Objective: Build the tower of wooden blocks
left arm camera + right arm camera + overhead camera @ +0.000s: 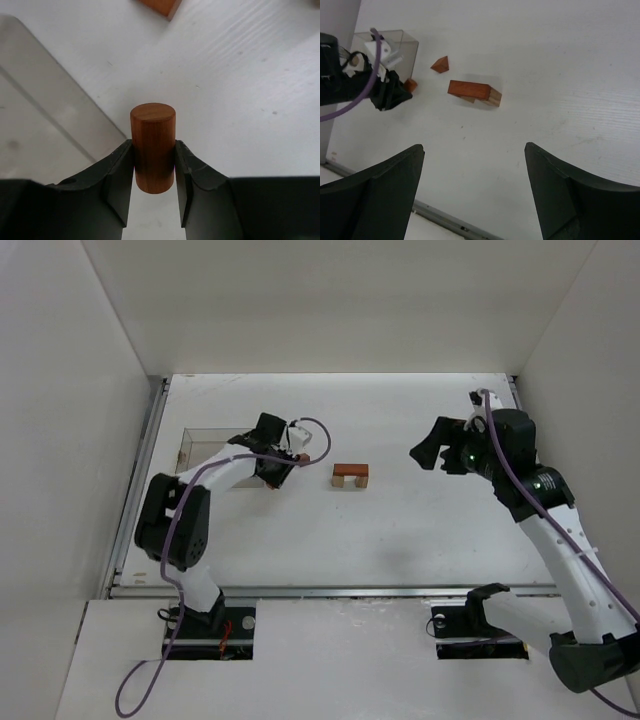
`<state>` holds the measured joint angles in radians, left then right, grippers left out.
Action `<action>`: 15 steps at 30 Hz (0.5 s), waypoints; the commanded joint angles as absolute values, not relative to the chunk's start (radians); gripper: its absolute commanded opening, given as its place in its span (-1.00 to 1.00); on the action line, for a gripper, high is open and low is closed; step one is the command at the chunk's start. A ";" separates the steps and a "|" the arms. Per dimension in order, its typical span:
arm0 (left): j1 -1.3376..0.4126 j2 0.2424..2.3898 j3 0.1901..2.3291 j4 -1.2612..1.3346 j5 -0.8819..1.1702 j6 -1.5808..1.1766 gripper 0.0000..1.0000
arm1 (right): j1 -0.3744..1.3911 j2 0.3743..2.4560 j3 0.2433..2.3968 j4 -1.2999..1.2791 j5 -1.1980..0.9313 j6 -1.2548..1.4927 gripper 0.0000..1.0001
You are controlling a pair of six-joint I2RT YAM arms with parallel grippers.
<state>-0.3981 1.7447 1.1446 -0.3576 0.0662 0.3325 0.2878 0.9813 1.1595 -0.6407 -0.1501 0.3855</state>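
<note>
My left gripper (153, 172) is shut on a reddish-brown wooden cylinder (153, 142) and holds it on its side just above the white table, beside the clear box. In the top view the left gripper (274, 480) is left of a reddish-brown bar (350, 470), which lies across light tan pieces (350, 483). The right wrist view shows the same bar (468, 89) on tan supports (494, 98), and a small reddish triangle block (440, 64) behind it. My right gripper (474, 147) is open and empty, raised to the right of the bar (430, 452).
A clear plastic box (205, 445) stands at the left by the left arm; it also shows in the left wrist view (40, 100) and the right wrist view (387, 42). White walls enclose the table. A metal rail (330, 591) runs along the near edge.
</note>
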 commanded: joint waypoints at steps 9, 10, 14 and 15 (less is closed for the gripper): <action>-0.463 1.065 1.201 -0.331 0.414 0.705 -1.00 | 0.391 1.250 1.506 -0.571 -0.485 0.387 0.74; -0.463 1.052 1.201 -0.340 0.440 0.724 -1.00 | 0.431 1.267 1.546 -0.571 -0.474 0.400 0.74; -0.517 1.043 1.239 -0.341 0.486 0.674 -1.00 | 0.518 1.304 1.581 -0.471 -0.474 0.452 0.74; -0.531 1.055 1.239 -0.331 0.495 0.663 -1.00 | 0.534 1.304 1.582 -0.418 -0.474 0.483 0.74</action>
<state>-0.5049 1.0039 1.2274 -0.3111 0.4202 0.6533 0.4931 1.3148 1.5299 -0.5575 -0.4397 0.4206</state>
